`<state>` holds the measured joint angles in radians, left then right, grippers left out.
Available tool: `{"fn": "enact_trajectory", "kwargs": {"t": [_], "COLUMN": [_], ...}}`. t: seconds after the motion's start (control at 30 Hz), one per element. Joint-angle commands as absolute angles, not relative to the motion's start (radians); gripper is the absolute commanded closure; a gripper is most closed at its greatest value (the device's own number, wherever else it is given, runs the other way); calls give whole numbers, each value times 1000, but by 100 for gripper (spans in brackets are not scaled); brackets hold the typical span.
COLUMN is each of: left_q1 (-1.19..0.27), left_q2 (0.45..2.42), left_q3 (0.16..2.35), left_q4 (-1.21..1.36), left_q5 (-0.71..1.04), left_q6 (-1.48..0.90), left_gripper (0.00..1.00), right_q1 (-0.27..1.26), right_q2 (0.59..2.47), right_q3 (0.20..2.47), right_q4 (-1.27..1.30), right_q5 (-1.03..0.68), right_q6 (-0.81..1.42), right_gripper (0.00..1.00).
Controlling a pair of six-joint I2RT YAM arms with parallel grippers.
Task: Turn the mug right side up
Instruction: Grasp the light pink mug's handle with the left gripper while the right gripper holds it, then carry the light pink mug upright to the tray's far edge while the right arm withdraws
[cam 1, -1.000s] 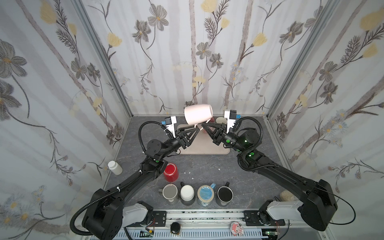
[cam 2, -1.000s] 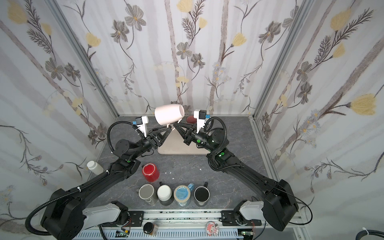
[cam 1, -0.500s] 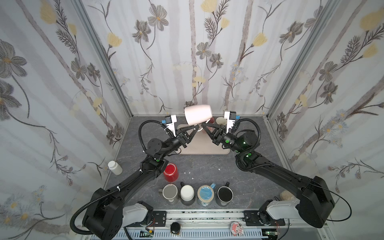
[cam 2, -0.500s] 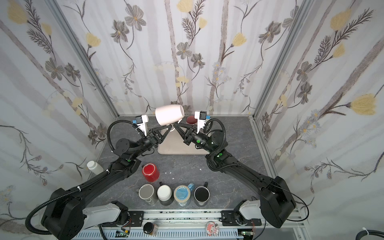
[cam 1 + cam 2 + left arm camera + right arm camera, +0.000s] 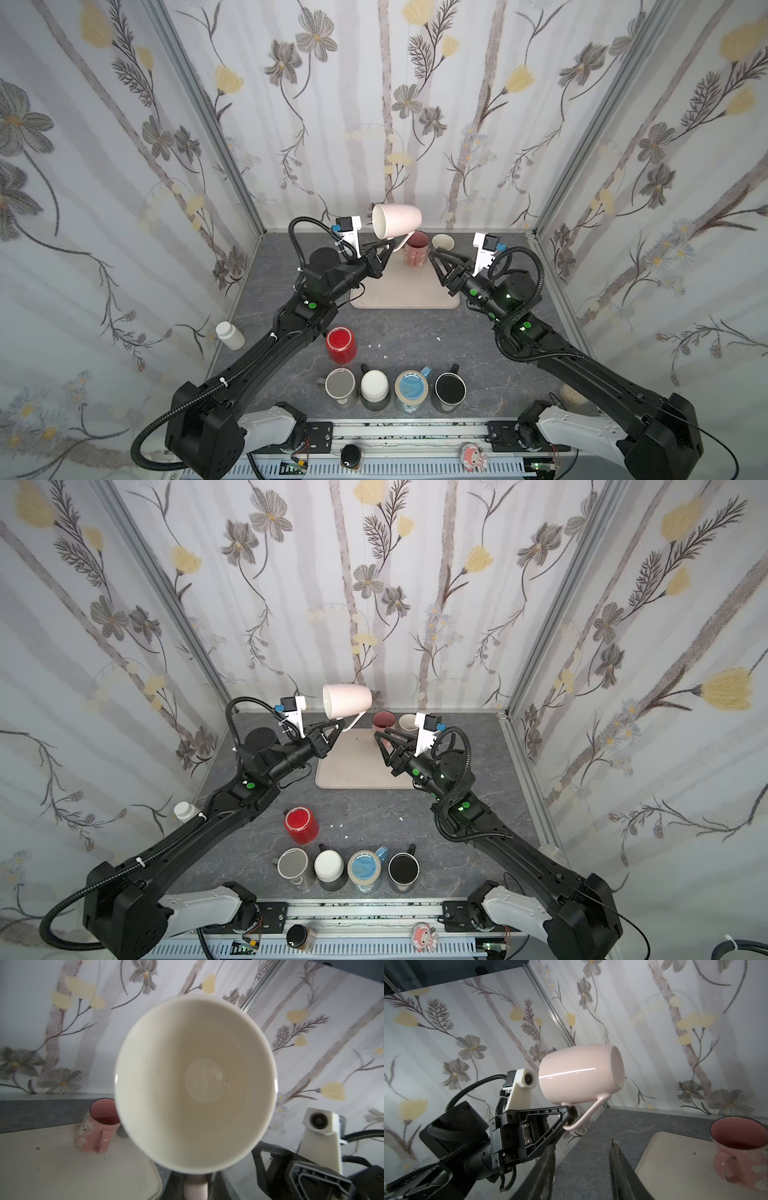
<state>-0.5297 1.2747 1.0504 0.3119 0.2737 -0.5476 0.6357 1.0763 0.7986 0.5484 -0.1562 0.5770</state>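
Backed off since a second ago, the right gripper (image 5: pixel 435 257) has left the pale pink mug (image 5: pixel 397 221) and now hangs over the right edge of the mat (image 5: pixel 399 291). Its jaws are apart with nothing between them. The left gripper (image 5: pixel 387 250) has moved a little and is clamped on the mug's handle (image 5: pixel 588 1113).

The mug is held in the air above the mat's far left corner, lying on its side. Its handle is underneath, its mouth faces the left arm's camera and its base is turned towards the right arm.

By count there is one mat, one bottle and eight cups and mugs:
- One is the held mug.
- One flowered pink mug (image 5: pixel 417 249), with white blossoms on its side, stands upright on the mat at its far edge.
- One cream cup (image 5: pixel 442 241) sits on the mat's far right corner.
- One red mug (image 5: pixel 341 345) stands in front of the mat's near left corner.
- Four stand in a row further in front of the mat: a grey mug (image 5: pixel 340 384), a white mug (image 5: pixel 374 386), a blue mug (image 5: pixel 411 386) and a black mug (image 5: pixel 450 386).

The white bottle (image 5: pixel 230 336) stands well to the left of the mat. Any print on the mugs or the bottle is too small to read.
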Motion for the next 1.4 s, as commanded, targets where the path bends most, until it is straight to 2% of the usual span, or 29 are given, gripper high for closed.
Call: {"fn": "enact_trajectory", "kwargs": {"t": [0.0,0.3,0.6,0.77,1.1,1.37], "left_q1": [-530,-523,-526,-527,-549,-552], "left_q2": [1356,1731,1973,2018,2013,2072], "left_q3": [1144,1489,1698,1688,1516,1475], "left_q4": [68,-242,-341,-264,96,252], "left_q5": [97,-101,-220,-235,-303,-350], "left_q6": [-400,-302,-228,-202,-130,-115], "left_gripper": [100,100,100,100,100,100], "right_q1": [622,593,568,557,535,519], "right_q2": [1026,958,927,911,899,884], "right_q3": [768,707,690,686,680,681], "right_q4": [406,327,311,304,292,274], "right_q5": [-37,6,-3,-7,-23,-27], "right_q6": [507,494,490,490,498,495], "right_gripper": [56,54,53,53,53,53]}}
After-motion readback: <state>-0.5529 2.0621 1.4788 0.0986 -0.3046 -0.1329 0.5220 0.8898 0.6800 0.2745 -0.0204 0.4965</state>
